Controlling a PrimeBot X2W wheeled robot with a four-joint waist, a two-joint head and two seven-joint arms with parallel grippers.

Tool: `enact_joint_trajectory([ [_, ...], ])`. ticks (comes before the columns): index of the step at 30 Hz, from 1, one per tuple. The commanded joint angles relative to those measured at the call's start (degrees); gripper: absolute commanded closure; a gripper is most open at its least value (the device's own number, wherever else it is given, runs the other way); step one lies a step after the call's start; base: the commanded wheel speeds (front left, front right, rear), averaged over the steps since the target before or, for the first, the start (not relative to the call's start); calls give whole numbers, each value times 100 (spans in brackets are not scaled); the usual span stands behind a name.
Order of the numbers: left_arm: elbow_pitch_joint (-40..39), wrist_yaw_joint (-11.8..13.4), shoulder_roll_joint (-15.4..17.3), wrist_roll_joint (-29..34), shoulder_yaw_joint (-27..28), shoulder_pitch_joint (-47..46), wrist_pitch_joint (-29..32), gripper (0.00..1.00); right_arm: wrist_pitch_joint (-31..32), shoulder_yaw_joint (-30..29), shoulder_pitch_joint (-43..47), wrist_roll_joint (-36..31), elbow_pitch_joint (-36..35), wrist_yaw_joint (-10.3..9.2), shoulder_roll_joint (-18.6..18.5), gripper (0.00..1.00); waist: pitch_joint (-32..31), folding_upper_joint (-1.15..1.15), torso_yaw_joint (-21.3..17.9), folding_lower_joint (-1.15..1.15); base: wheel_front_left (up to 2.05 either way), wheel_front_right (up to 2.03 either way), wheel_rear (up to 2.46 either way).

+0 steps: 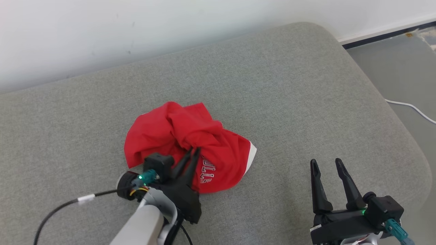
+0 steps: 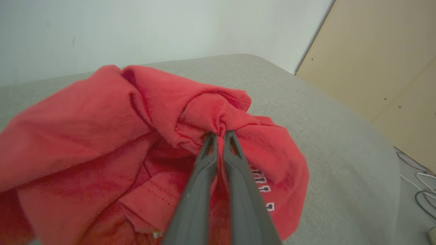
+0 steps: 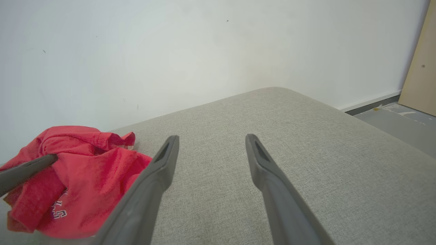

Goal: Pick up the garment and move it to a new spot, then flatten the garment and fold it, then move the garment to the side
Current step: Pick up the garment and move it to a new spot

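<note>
One crumpled red T-shirt lies bunched near the middle of a grey upholstered cushion, its white lettering and a strip of white trim turned toward the robot's right. The left gripper has its fingers pinched together on a puckered fold at the top of the heap. The right gripper is well apart to the right over bare cushion, fingers spread wide and holding nothing. A white cable lies on the floor.

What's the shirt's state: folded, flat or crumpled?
Crumpled. The shirt lies in a rumpled heap on the cushion, lettering partly hidden; left gripper, jaws shut, pinches a fold.
</note>
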Motion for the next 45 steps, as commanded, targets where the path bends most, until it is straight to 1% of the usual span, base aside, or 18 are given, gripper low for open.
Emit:
enact_joint_trajectory([
  [1, 174, -51, -47, 50, -115, 80, -61, 100, -4, 6, -14, -9, 5, -12, 7, 0, 0, 0, 3, 0, 0, 0, 0],
  [2, 257, -64, -73, 78, -199, 62, -135, 62, -4, 5, -5, -4, 4, -12, 7, 0, -7, 0, 13, 0, 0, 0, 0],
  [3, 328, -93, -90, 99, -282, 36, -192, 0, -4, -1, 8, -5, 4, -12, 8, 0, -20, 0, 28, 0, 0, 0, 0],
  [6, 377, -147, -137, 90, -461, -102, -461, 0, -4, -6, 104, -50, -17, -12, 7, 0, -145, 0, 145, 0, 0, 0, 0],
  [9, 142, -144, -133, 107, -440, -138, -612, 0, -4, -40, 203, -90, -12, -12, 5, 0, -293, 0, 262, 0, 0, 0, 0],
  [11, -51, -122, -57, 127, -351, -81, -654, 0, -4, -67, 251, -102, -32, -12, 8, 0, -388, 0, 361, 0, 0, 0, 0],
  [15, -521, 2, 149, 213, -110, 104, -695, 0, -4, -101, 328, -127, -71, -12, 5, 0, -510, 0, 568, 0, 0, 0, 0],
  [22, -1503, 233, 553, 372, 760, 806, -696, 0, -3, -93, 430, -135, -143, -12, 7, 0, -636, 0, 907, 0, 0, 0, 0],
  [27, -1943, 254, 750, 571, 1413, 1410, -697, 0, -3, -96, 438, -143, -163, -12, 7, 0, -649, 0, 1118, 0, 0, 0, 0],
  [30, -2242, 291, 766, 851, 1756, 1761, -698, 0, -3, -100, 454, -141, -163, -12, 6, 0, -641, 0, 1218, 0, 0, 0, 0],
  [31, -2242, 291, 766, 851, 1756, 1761, -698, 0, -3, -100, 454, -141, -163, -12, 6, 0, -641, 0, 1218, 0, 0, 0, 0],
  [32, -2405, 323, 741, 994, 1896, 1865, -698, 0, -4, -107, 459, -147, -161, -12, 6, 0, -638, 0, 1254, 0, 0, 0, 0],
  [35, -2559, 354, 630, 1328, 2147, 2318, -698, 0, -3, -83, 465, -158, -149, -12, 7, 0, -644, 0, 1325, 0, 0, 0, 0],
  [39, -2592, 227, 475, 1665, 2296, 2717, -698, 0, -3, -73, 497, -180, -120, -12, 5, 0, -669, 0, 1406, 0, 0, 0, 0],
  [45, -2656, 142, 156, 1865, 2690, 3079, -698, 0, -3, -54, 529, -215, -60, -12, 6, 0, -698, 0, 1500, 0, 0, 0, 0],
])
